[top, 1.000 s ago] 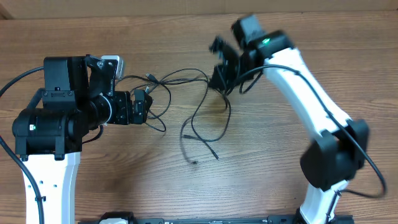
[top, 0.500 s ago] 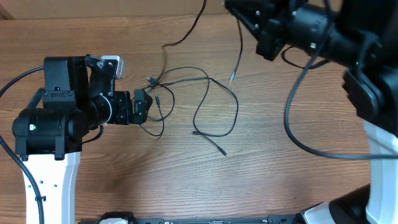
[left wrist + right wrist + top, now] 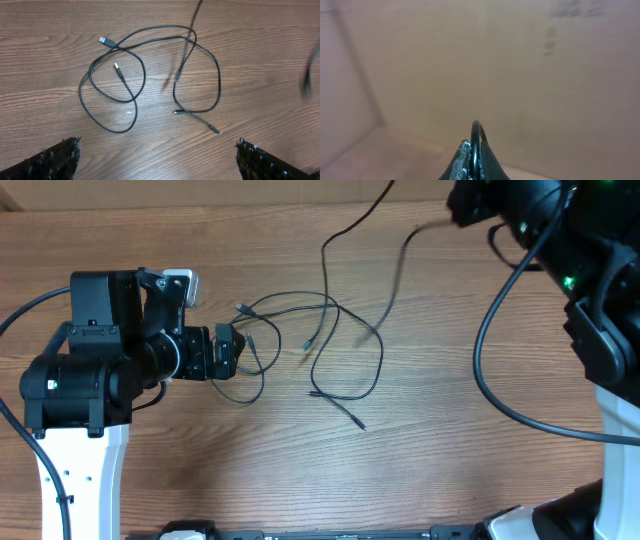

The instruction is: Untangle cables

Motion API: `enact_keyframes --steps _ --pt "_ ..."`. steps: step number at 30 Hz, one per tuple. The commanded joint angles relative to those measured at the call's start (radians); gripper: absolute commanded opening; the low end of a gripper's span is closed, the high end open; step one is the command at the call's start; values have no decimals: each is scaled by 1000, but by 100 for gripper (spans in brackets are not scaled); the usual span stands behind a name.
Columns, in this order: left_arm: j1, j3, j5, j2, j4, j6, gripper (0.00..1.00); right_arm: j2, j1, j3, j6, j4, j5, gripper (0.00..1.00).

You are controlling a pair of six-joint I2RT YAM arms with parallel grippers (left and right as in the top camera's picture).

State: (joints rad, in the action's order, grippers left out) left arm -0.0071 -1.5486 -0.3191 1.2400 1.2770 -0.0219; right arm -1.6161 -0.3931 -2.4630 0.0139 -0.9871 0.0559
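Note:
Thin black cables lie tangled on the wooden table (image 3: 300, 470). Two cables form loops at mid-table, also in the left wrist view (image 3: 120, 75), with USB ends showing. My right gripper (image 3: 475, 150) is shut on another black cable (image 3: 476, 131), lifted high at the top right. That cable (image 3: 345, 235) hangs down in two strands, one plug end (image 3: 307, 345) dangling over the loops. My left gripper (image 3: 157, 160) is open and empty, well above the table beside the left loop (image 3: 228, 350).
A cardboard wall fills the right wrist view (image 3: 520, 60). The right arm (image 3: 590, 300) reaches over the table's right side. The left arm body (image 3: 90, 370) stands at the left. Bare wood lies in front of the cables.
My right gripper has risen and moved right with its cable, pulling that cable up off the pile. The loops on the table have shifted. The left arm has not moved.

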Motion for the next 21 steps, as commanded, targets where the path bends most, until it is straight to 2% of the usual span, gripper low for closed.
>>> enact_keyframes --steps 1,5,13,18,21 --pt "-6 -8 -14 3 1 19 100 34 4 -13 -84 42 271 4" --pt "-6 -8 -14 3 1 19 100 34 27 -13 -103 56 473 4" --pt "-6 -8 -14 3 1 19 100 25 180 -11 -196 43 492 4" --pt "-6 -8 -14 3 1 19 100 8 217 -11 -341 -21 354 4" --pt "-6 -8 -14 3 1 19 100 -3 217 -11 -346 -88 227 4"
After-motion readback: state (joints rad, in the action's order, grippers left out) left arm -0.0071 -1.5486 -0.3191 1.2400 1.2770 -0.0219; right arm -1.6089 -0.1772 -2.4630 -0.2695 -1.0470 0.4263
